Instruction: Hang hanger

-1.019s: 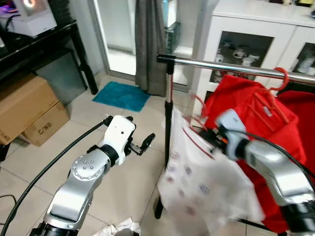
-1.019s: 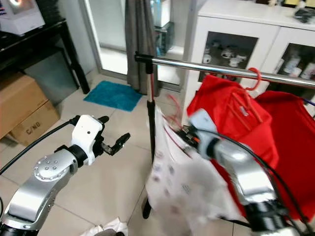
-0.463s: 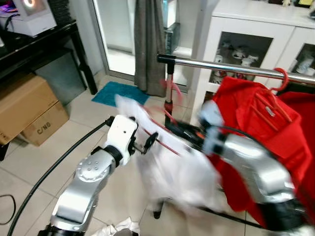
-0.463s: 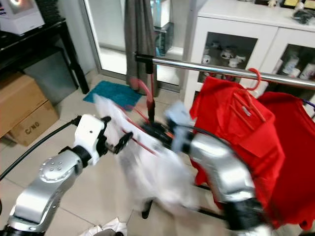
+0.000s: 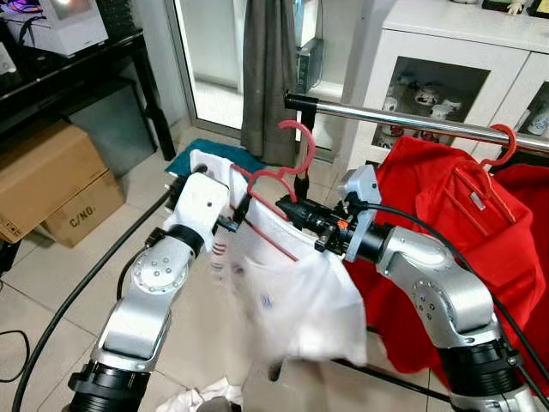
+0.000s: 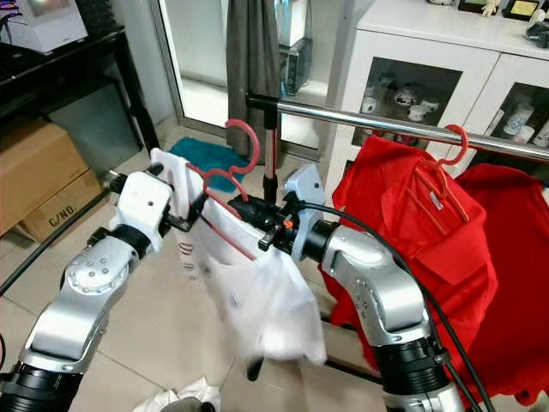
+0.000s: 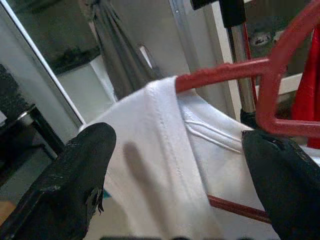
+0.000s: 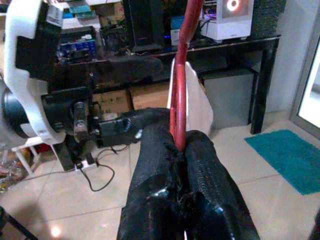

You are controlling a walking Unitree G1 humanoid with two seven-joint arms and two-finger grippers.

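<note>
— What's nearest the camera?

— The two silver arms. The right gripper [image 5: 290, 209] has its black fingers [image 8: 200, 165] pinched tight on the red plastic hanger [image 5: 276, 176], which carries a white printed T-shirt [image 5: 300, 296] drooping below it.

— And the other arm?

— The left gripper [image 5: 238, 215] sits at the shirt's left shoulder, fingers [image 7: 82, 170] spread wide with the white collar and the hanger's bar lying between them; they grip nothing that I can see.

— Where is the hanger itself?

— Held in the air just in front of the chrome clothes rail [image 5: 412, 123], its hook beside the rail's black end, not over it.

— Behind that?

— A red garment [image 5: 450, 223] hangs on the rail from another red hanger [image 5: 502, 142]. Farther back stand a white glass-door cabinet [image 5: 446, 51], a grey curtain [image 5: 270, 73], a teal mat [image 6: 206, 154] and cardboard boxes [image 5: 47, 184].
</note>
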